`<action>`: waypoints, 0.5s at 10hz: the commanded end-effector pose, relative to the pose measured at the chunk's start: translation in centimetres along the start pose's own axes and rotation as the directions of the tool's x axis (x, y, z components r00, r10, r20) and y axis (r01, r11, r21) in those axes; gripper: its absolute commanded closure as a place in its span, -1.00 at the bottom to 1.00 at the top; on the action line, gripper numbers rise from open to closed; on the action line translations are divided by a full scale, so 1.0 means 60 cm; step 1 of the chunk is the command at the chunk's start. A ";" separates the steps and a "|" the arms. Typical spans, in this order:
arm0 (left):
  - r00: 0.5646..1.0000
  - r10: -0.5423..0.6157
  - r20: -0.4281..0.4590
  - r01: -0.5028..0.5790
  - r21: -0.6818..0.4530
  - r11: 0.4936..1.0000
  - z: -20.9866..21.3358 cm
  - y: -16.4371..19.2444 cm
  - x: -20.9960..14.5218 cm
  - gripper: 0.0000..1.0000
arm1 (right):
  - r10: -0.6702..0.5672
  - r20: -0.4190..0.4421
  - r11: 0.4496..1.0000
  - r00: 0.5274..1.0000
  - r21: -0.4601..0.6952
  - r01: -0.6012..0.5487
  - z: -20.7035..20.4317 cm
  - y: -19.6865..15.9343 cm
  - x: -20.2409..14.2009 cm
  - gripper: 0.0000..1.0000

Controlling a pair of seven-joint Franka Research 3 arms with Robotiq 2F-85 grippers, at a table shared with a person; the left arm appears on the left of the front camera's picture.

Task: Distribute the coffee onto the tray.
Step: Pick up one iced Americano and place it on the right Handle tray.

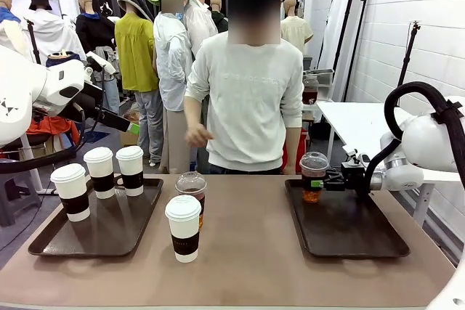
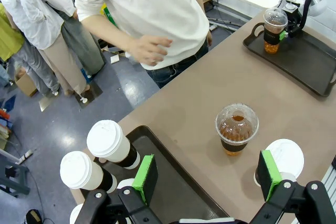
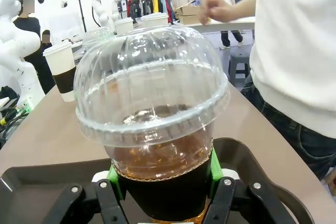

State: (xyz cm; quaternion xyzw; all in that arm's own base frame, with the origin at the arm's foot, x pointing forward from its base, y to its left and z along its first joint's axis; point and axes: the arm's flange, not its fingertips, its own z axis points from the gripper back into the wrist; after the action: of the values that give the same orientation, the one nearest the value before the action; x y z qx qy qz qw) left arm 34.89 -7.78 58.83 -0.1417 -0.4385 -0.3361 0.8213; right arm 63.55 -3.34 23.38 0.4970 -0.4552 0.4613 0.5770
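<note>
At nine o'clock on the table [image 1: 247,252], three white paper cups [image 1: 99,172] are seen standing on the left tray [image 1: 43,241], toward its far edge. Above them the left gripper [image 2: 207,177] is held raised, jaws wide apart with nothing between. Near the table's centre a fourth paper cup [image 1: 184,228] and, just behind it at twelve o'clock, a dome-lidded cup [image 1: 192,190] stand off both trays; these are judged still to be distributed. At three o'clock, the right tray [image 1: 363,241] carries at its eleven o'clock corner a second dome-lidded cup [image 1: 314,176], clamped by the right gripper [image 3: 164,182]; it rests on the tray. No obstacle is seen on the bare table between. A person [image 1: 251,99] stands at the table's twelve o'clock edge, one hand [image 1: 196,134] raised clear of it.
</note>
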 end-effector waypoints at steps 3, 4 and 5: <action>1.000 0.003 0.000 -0.003 -0.012 1.000 0.000 -0.001 -0.001 -1.00 | -0.065 -0.030 0.998 0.997 0.001 0.065 0.001 -0.004 0.003 -1.00; 1.000 0.003 0.000 -0.003 -0.012 1.000 0.000 -0.001 -0.001 -1.00 | -0.074 -0.036 0.997 0.997 -0.004 0.073 0.002 0.001 0.004 -1.00; 1.000 0.003 0.000 -0.003 -0.012 1.000 0.000 -0.001 -0.001 -1.00 | -0.078 -0.037 0.997 0.996 -0.012 0.078 0.004 0.005 0.004 -1.00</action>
State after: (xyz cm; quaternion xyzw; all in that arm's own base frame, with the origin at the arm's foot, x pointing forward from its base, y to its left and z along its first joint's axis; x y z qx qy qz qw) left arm 34.89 -7.78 58.83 -0.1417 -0.4385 -0.3361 0.8213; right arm 63.61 -3.52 23.28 0.5036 -0.4428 0.4462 0.5926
